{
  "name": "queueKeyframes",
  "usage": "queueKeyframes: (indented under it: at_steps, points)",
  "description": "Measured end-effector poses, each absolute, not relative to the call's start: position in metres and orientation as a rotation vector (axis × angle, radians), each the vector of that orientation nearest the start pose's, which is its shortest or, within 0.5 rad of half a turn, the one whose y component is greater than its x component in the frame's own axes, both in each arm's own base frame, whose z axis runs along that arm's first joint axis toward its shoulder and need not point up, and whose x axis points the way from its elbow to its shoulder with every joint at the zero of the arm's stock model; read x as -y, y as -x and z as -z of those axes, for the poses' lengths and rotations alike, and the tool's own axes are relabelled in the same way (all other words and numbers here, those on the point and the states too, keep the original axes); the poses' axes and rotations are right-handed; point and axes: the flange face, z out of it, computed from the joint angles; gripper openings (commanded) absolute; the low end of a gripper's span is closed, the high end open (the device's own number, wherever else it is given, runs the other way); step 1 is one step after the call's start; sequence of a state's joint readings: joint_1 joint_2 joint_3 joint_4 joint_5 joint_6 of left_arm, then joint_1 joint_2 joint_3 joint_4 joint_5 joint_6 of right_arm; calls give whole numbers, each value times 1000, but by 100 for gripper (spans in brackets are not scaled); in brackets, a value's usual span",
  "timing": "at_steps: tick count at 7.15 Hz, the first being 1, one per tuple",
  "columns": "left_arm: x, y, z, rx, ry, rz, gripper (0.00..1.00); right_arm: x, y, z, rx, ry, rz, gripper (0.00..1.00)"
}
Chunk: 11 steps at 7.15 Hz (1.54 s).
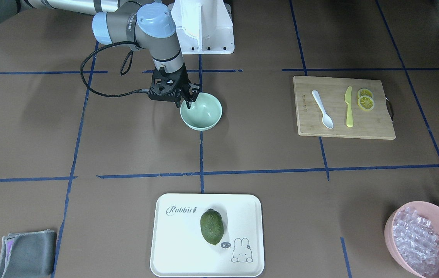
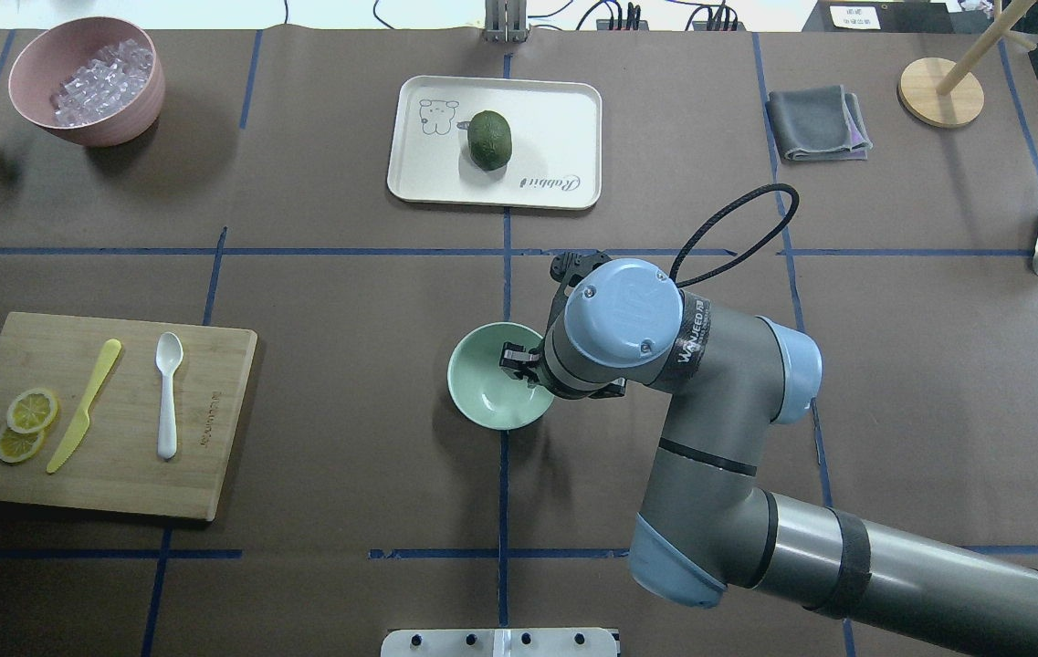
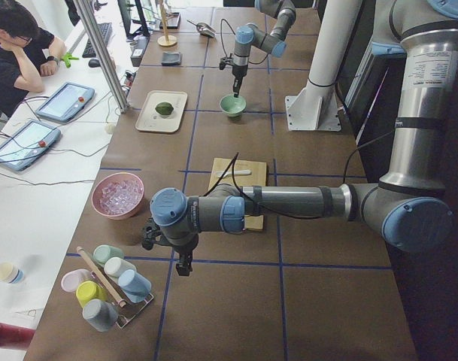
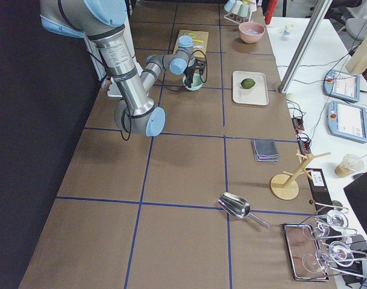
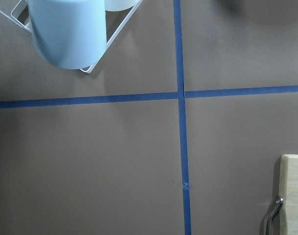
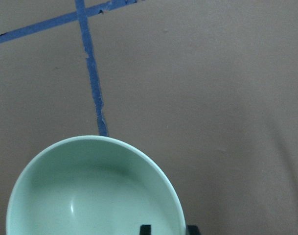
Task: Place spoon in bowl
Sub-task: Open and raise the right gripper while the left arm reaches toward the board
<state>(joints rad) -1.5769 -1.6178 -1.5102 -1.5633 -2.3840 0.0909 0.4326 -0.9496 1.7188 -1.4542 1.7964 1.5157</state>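
The spoon is being borne by the board beside the knife, well apart from the bowl. The bowl's rim is being straddled by the right jaws, slightly parted and gripping nothing. The left jaws are being held over the desk; their opening cannot be told.

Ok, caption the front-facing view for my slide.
Right gripper straddles the mint bowl's rim; the spoon lies on the cutting board beside the yellow knife.

Brown table, blue tape grid, white desk
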Motion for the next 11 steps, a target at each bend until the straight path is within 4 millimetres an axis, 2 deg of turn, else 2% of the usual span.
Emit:
queueKeyframes:
  at_steps: [2, 3, 4, 5, 6, 7, 9, 10, 11]
  points:
    - [514, 57, -655, -810, -57, -102, 100, 382, 548, -210, 931, -18, -255, 100]
    - [519, 44, -645, -807, -84, -131, 100, 387, 532, -202, 939, -21, -267, 100]
    - [524, 25, -624, -809, -114, -149, 100, 394, 509, -192, 932, -20, -283, 100]
    - [526, 0, -590, -818, -137, -147, 100, 400, 485, -186, 924, -16, -298, 100]
    - [524, -27, -552, -828, -147, -124, 100, 410, 463, -189, 916, -17, -306, 100]
    - [518, -52, -520, -838, -147, -98, 100, 422, 437, -201, 905, -31, -288, 100]
    - [493, -106, -467, -865, -110, -18, 100, 441, 374, -243, 859, -88, -183, 100]
    - [478, -145, -447, -855, -99, 24, 100, 461, 330, -268, 839, -106, -127, 100]
    - [460, -191, -435, -840, -107, 75, 98, 478, 285, -294, 826, -118, -74, 100]
